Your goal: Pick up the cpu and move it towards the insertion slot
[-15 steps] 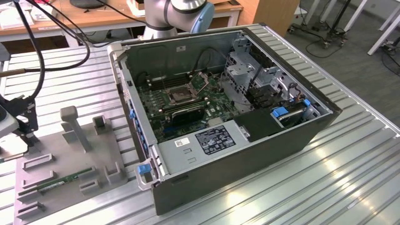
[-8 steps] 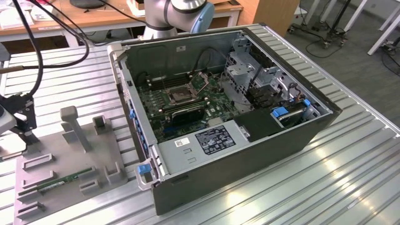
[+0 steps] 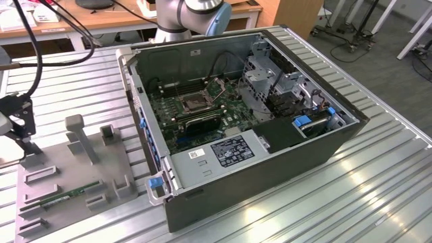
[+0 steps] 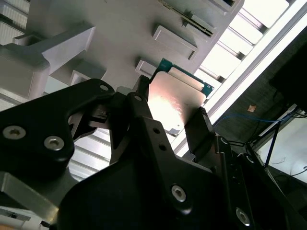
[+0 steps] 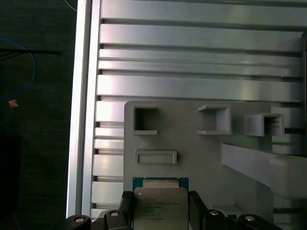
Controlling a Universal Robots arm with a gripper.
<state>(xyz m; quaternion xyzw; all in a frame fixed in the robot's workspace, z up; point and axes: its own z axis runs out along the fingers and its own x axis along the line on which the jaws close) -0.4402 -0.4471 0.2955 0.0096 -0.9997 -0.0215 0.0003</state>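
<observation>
While the gripper (image 4: 170,111) is clenched on the cpu (image 4: 176,96), with its two black fingers (image 4: 144,120) pressing opposite edges of the chip, we hold the part over the grey fixture plate (image 3: 74,169). This is near the table (image 3: 378,167) edge at the exterior view's left. The insertion slot (image 3: 193,104) lies well apart, toward the middle of the table, inside the open computer case (image 3: 270,167).

Hazards, as we judge them:
- **Loss of grip:** the fingers act on thin edges only, so a jolt or a slight tilt could let the chip slide out and drop onto the plate or the table.
- **Collision:** the case wall rises between the plate and the slot, so a low path could strike it.

Materials:
- **Cpu:** a flat square with a smooth, reflective metal lid over a teal-green border.
- **Plate:** matt grey, with blocky raised pockets.
- **Table:** ribbed, shiny aluminium.
- **Slot:** a silvery frame round a dark centre, set on a green board.
</observation>
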